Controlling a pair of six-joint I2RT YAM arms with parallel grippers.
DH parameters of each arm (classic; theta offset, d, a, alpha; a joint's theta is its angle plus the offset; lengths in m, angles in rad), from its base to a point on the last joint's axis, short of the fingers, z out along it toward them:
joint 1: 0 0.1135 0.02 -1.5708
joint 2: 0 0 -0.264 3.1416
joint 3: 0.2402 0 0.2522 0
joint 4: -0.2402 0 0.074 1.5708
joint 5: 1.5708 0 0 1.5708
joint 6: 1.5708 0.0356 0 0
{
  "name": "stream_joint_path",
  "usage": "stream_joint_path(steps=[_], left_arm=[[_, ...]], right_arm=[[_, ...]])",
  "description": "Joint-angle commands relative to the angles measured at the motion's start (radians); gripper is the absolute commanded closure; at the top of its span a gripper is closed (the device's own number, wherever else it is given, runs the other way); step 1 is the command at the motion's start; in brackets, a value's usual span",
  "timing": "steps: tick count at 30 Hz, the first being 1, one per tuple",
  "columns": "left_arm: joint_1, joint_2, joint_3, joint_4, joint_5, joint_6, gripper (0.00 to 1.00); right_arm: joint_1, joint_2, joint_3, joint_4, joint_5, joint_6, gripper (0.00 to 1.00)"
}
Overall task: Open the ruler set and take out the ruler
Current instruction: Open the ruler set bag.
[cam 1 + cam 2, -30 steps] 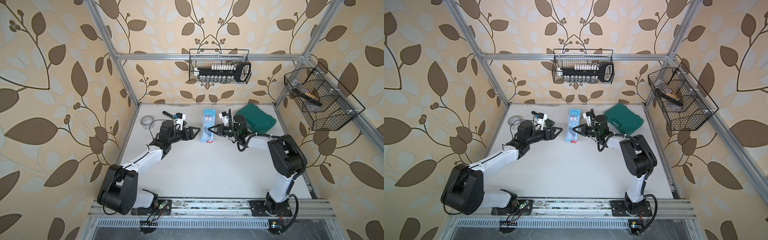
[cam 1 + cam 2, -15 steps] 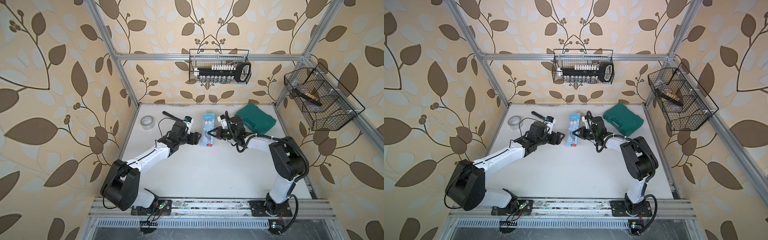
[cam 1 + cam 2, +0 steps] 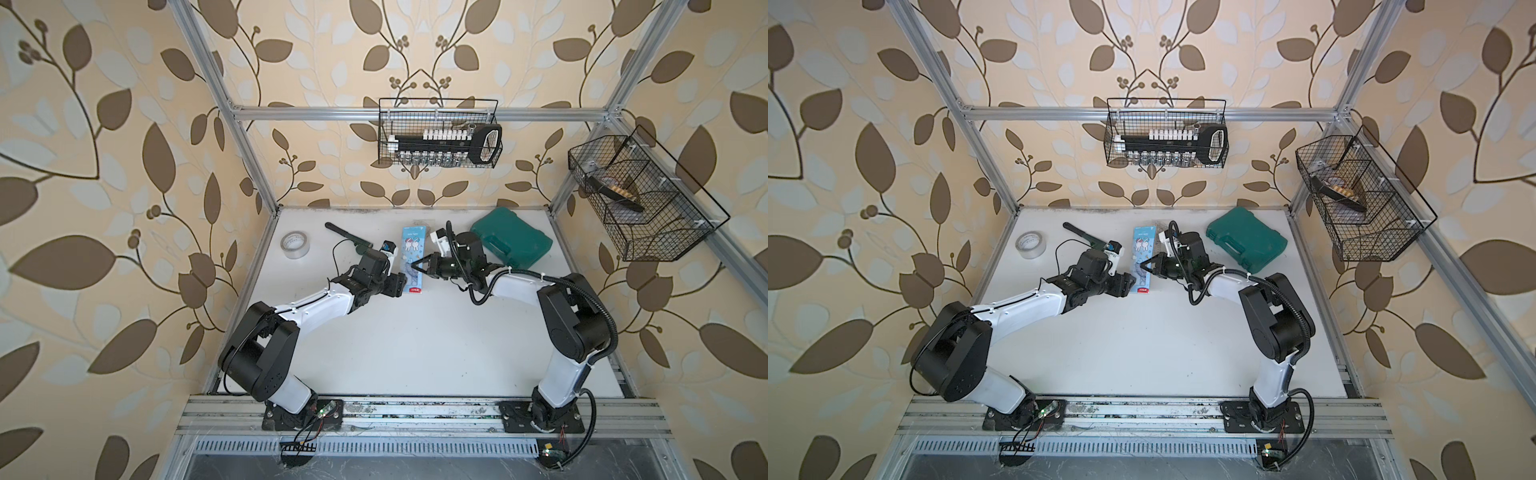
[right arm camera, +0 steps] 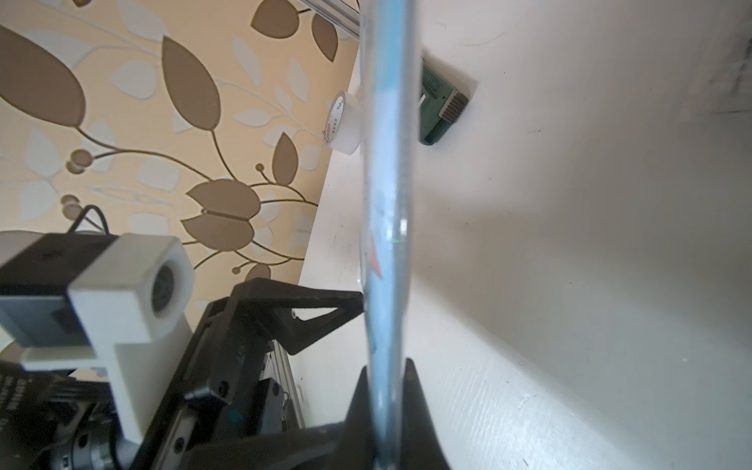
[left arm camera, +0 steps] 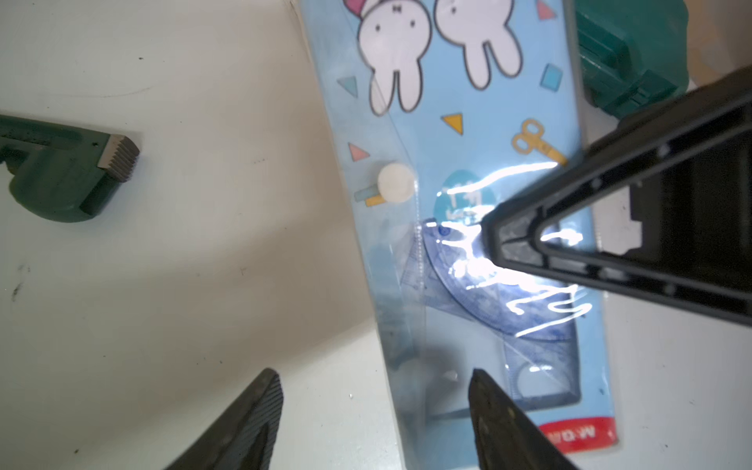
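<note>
Clutter hugs the far edge in both top views: tape at 10 o'clock, wrench at 11, ruler set at 12, case at 1; bare table spreads toward 6. Left wrist alone shows the left gripper with jaws apart, straddling the set's long edge. Right wrist alone shows the right gripper clamped on the set's edge.
</note>
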Motion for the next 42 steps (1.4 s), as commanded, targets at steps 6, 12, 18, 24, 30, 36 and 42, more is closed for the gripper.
stream_joint_path(steps=[6,12,18,24,30,36,42], left_arm=[[-0.011,0.003,0.065,0.044,-0.123,0.007,0.35],[-0.011,0.022,0.095,0.057,-0.154,0.016,0.42],[-0.013,0.04,0.12,0.054,-0.161,0.02,0.49],[-0.024,0.004,0.088,0.054,-0.118,0.014,0.42],[-0.03,0.008,0.081,0.04,-0.13,0.016,0.4],[-0.033,0.064,0.128,0.005,-0.238,0.02,0.48],[-0.033,0.079,0.16,0.011,-0.28,0.01,0.54]], right_arm=[[0.009,-0.014,0.039,0.001,-0.012,0.001,1.0],[0.013,-0.005,0.045,-0.005,-0.019,-0.001,1.0],[0.015,-0.007,0.049,-0.011,-0.02,-0.004,1.0],[0.014,-0.005,0.061,-0.029,-0.016,-0.012,1.0],[0.015,0.002,0.068,-0.026,-0.023,-0.006,1.0],[0.016,-0.011,0.062,-0.026,-0.025,-0.006,1.0],[0.015,-0.014,0.059,-0.033,-0.029,-0.012,1.0]])
